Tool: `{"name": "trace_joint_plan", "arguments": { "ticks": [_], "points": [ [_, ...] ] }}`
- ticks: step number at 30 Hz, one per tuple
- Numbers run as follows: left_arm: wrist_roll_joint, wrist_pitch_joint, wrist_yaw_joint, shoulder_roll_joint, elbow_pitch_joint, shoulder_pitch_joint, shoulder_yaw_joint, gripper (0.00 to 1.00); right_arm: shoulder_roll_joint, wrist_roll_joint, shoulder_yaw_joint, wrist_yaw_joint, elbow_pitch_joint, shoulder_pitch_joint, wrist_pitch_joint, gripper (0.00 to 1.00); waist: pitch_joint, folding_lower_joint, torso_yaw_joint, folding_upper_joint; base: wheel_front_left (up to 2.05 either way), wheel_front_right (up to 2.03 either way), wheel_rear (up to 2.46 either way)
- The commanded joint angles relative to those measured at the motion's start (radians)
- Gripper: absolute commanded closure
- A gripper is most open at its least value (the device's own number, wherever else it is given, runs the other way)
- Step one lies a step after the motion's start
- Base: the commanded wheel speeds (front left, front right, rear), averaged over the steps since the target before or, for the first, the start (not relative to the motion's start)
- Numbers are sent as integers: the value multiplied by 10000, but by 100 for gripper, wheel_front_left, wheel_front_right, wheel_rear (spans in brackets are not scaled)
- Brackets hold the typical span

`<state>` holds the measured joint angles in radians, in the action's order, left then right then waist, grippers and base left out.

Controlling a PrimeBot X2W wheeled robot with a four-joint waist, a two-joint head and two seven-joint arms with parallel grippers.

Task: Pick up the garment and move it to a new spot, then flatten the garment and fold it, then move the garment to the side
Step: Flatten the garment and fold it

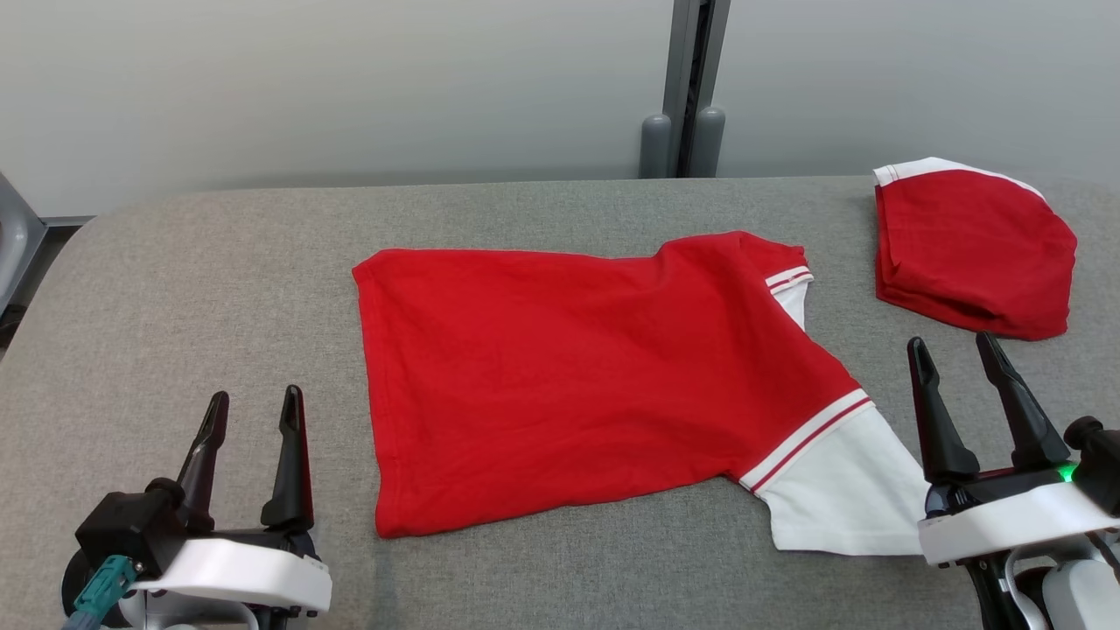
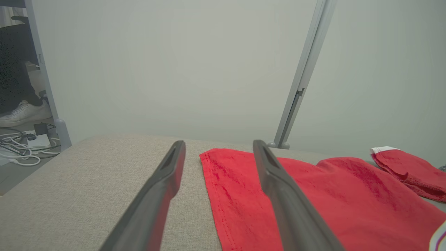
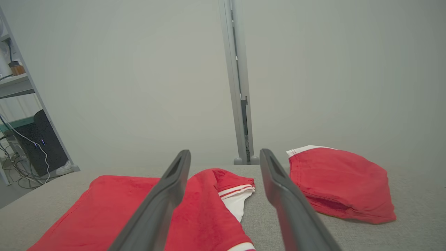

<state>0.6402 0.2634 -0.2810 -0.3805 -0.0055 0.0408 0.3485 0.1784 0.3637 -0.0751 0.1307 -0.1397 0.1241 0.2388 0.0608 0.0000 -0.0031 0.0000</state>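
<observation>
Left gripper (image 1: 255,395): fingers apart, empty; near left, beside the shirt's hem.
Right gripper (image 1: 950,341): fingers apart, empty; near right, just beside the white sleeve (image 1: 840,499).
Shirt (image 1: 569,376): red, lying spread mid-table between the grippers, hem to the left, sleeves to the right.
Table (image 1: 219,262): grey cloth surface.
Folded garment (image 1: 971,254): red with white trim; far right, apart from the shirt.
Post (image 1: 691,87): upright against the pale wall behind the table.

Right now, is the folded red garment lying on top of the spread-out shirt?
No, the folded red garment lies apart from the spread-out shirt, with bare grey table between them.
</observation>
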Motion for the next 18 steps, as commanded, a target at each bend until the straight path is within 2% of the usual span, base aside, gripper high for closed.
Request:
{"name": "trace_joint_plan", "arguments": {
  "ticks": [1, 18],
  "points": [
    [-142, 24, 115, 73, 26, -136, -130, 0, 55, -44, 47, 3, -25, 79, 119, 0, 0, 0, 16, 0, 0, 0, 0],
    [-568, 28, 574, 554, 264, -267, -602, 0, -1, -135, 80, 3, -206, 141, 227, 0, 33, 0, 4, 0, 0, 0, 0]
  ]
}}
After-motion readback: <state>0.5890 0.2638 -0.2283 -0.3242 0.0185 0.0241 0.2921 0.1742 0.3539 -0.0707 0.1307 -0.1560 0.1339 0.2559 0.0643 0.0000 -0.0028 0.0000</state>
